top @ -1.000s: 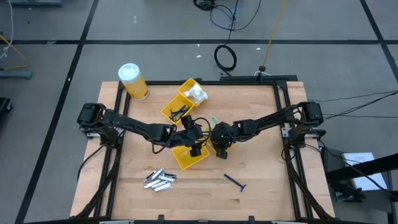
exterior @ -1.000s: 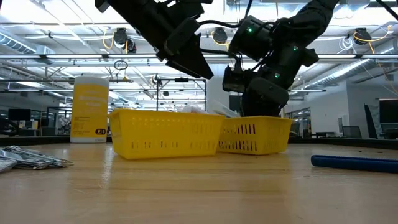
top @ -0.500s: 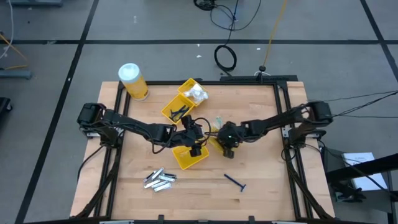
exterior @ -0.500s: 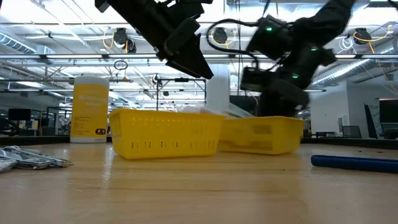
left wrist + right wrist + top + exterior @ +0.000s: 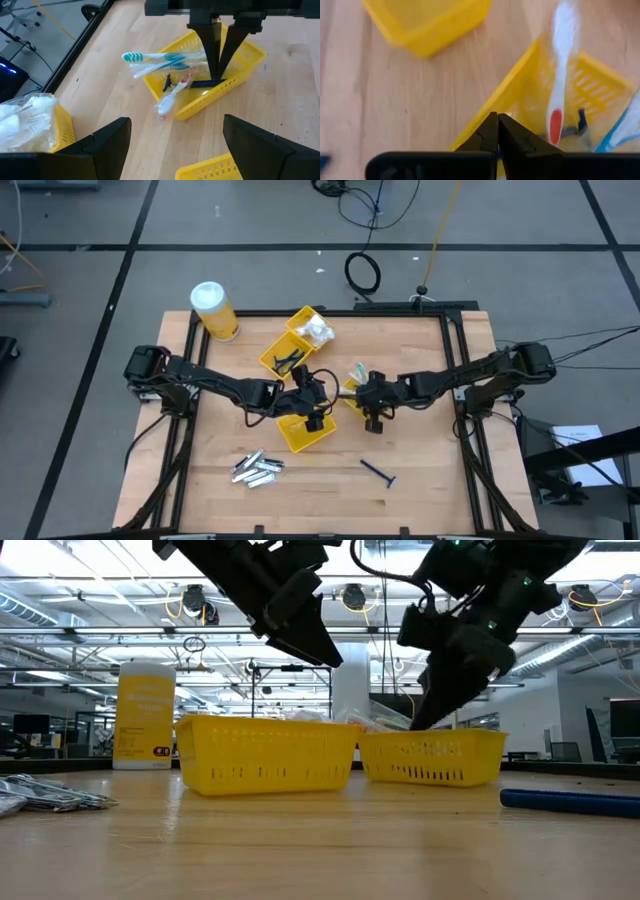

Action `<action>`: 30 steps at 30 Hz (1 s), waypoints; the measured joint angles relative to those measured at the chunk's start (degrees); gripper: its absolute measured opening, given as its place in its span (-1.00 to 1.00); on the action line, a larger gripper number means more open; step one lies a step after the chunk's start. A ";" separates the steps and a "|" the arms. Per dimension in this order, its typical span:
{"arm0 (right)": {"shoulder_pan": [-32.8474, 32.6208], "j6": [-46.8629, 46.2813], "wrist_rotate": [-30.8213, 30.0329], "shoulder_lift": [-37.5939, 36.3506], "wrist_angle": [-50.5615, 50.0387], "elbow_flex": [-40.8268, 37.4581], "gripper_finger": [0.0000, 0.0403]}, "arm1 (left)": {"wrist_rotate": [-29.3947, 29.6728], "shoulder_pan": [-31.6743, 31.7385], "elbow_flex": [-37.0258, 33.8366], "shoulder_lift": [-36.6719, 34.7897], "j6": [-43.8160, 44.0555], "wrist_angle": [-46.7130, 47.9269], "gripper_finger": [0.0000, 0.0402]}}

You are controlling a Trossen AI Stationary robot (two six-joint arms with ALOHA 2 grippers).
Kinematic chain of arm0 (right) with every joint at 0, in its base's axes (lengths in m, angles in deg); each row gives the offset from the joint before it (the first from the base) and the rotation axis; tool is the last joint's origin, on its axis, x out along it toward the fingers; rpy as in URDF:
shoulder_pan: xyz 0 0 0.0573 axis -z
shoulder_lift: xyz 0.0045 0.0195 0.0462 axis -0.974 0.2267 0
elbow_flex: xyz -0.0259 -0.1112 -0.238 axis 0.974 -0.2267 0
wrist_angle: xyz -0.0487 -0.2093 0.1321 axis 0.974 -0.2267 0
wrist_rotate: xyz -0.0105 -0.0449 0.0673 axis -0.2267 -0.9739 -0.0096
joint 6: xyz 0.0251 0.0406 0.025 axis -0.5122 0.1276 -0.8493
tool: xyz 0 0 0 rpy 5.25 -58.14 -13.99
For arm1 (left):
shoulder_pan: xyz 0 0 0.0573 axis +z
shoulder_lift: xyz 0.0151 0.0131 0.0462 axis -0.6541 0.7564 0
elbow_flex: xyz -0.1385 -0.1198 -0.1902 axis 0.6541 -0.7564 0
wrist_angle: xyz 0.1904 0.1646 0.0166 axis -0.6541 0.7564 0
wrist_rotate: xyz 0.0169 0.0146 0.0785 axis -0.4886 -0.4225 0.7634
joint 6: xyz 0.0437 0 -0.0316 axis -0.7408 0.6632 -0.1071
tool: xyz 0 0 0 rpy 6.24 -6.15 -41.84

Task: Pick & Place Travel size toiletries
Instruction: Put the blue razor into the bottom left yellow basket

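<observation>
A wooden table [image 5: 420, 460] in a black frame stands on a grey concrete floor crossed by dark tape lines; behind it the low view shows an open hall with ceiling trusses.

At the back left corner stands a yellow jar [image 5: 214, 311] with a white lid; its label print is too small to read. Near the front edge, left of centre, a heap of silver-grey nail clippers lies on bare wood with free space all round. Further back, two joined yellow trays [image 5: 297, 343] sit diagonally, one with white packets [image 5: 317, 331], the other with dark items too small to make out.

The left gripper [image 5: 312, 402] hovers above a third tray [image 5: 300, 435], its fingers [image 5: 107, 137] spread wide and holding nothing; the arm hides much of that tray from above.

Just right of it, the right gripper [image 5: 374, 406] has its fingers pinched together at the wall of a fourth tray [image 5: 230, 85], most of it covered by the gripper in the high view. It does not grip the wall. That tray holds toothbrushes in clear wrap [image 5: 162, 59], their ends jutting over the rim, and a dark-blue piece [image 5: 206, 83].

A blue razor [image 5: 378, 472] lies alone near the front right, well apart from everything.
</observation>
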 joint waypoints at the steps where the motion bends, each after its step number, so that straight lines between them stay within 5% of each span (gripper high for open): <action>1: 0.00 0.81 0.05 0.53 -0.53 0.00 -0.95 | 0.00 0.00 0.00 0.00 0.00 0.00 0.53; 10: 0.96 2.84 -0.38 3.37 -4.08 0.04 -0.15 | 0.00 0.00 0.00 0.00 0.00 -0.02 0.53; 16: 2.23 1.72 3.31 10.74 -4.63 0.45 0.13 | -0.02 0.00 0.00 0.00 0.01 -0.07 0.53; 24: 2.38 -1.03 -0.09 13.29 -11.65 0.27 0.10 | -0.02 0.00 0.00 0.00 -0.07 -0.07 0.53; 30: 4.54 -6.01 3.11 13.29 -16.60 0.26 -0.25 | -0.02 0.00 0.00 0.00 -0.19 -0.07 0.53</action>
